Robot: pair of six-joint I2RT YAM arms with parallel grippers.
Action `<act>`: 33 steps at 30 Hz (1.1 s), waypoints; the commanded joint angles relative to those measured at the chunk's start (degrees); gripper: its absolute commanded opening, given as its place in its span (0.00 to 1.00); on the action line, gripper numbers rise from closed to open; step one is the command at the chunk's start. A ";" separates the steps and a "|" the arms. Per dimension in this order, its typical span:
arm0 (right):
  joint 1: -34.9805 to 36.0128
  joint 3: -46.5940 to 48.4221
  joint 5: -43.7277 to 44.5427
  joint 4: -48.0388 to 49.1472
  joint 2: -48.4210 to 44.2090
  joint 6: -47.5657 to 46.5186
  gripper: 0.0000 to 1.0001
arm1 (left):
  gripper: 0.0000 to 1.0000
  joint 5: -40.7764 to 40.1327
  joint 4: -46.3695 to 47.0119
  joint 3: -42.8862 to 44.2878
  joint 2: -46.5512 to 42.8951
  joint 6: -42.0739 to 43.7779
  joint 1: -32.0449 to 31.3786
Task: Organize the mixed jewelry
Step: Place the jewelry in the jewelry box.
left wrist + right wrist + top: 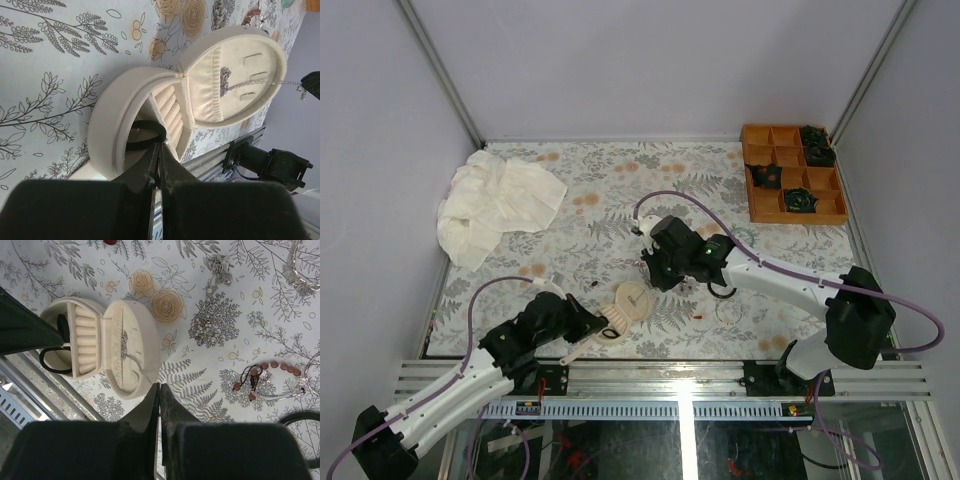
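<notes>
Over the open jewelry box (pixel 151 347), the right claw (pixel 159 386) is clamped on a silver chain (pixel 226 82).
The chain runs taut from box to claw; the left claw (pixel 159 145), fingers together, touches a black ring (pixel 147 122) inside the box.

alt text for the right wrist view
An open cream round jewelry box lies on a floral cloth, a silver chain draped in its lid. Loose pieces lie to its right, including a reddish-brown beaded bracelet. The right gripper is shut below.
</notes>
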 commanded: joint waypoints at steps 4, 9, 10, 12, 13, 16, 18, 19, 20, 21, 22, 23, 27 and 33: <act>-0.39 0.70 -2.91 0.86 -4.58 1.06 0.00 | 0.00 -1.40 3.63 -0.79 0.36 -0.50 -0.81; -0.39 1.66 -3.42 0.82 -5.19 1.06 0.00 | 0.00 -1.47 3.74 -0.90 0.21 -0.59 -1.04; -0.33 1.90 -3.44 0.83 -5.30 1.15 0.00 | 0.00 -1.57 3.74 -0.97 0.15 -0.59 -1.16; -0.38 2.35 -3.42 0.68 -5.46 1.17 0.00 | 0.00 -1.62 3.74 -1.09 0.16 -0.67 -1.16; -0.32 2.64 -3.44 0.59 -5.51 1.13 0.00 | 0.00 -1.64 3.74 -1.09 0.11 -0.68 -1.29; -0.31 3.29 -3.93 0.48 -5.34 1.13 0.00 | 0.00 -1.72 3.81 -1.10 0.07 -0.68 -1.38; -0.27 3.57 -4.25 0.54 -5.02 1.14 0.00 | 0.00 -1.79 3.83 -1.06 0.11 -0.61 -1.34; -0.29 3.51 -4.38 0.71 -4.82 1.15 0.00 | 0.00 -1.74 3.83 -1.01 0.15 -0.59 -1.41; -0.29 3.46 -4.56 0.80 -4.60 1.19 0.00 | 0.00 -1.74 3.88 -1.05 0.14 -0.59 -1.41; -0.29 3.43 -4.85 0.91 -4.34 1.23 0.00 | 0.00 -1.73 3.92 -0.99 0.28 -0.55 -1.42; -0.29 3.44 -5.15 1.06 -4.08 1.24 0.00 | 0.00 -1.77 3.92 -1.01 0.25 -0.51 -1.49; -0.30 3.42 -5.54 1.24 -3.86 1.34 0.00 | 0.00 -1.75 3.92 -0.96 0.26 -0.50 -1.44; -0.09 3.30 -6.63 2.00 -3.09 1.59 0.00 | 0.00 -1.80 4.00 -0.87 0.24 -0.41 -1.49; 0.64 3.39 -7.54 2.58 -2.46 1.94 0.00 | 0.00 -1.75 4.09 -0.83 0.51 -0.24 -1.54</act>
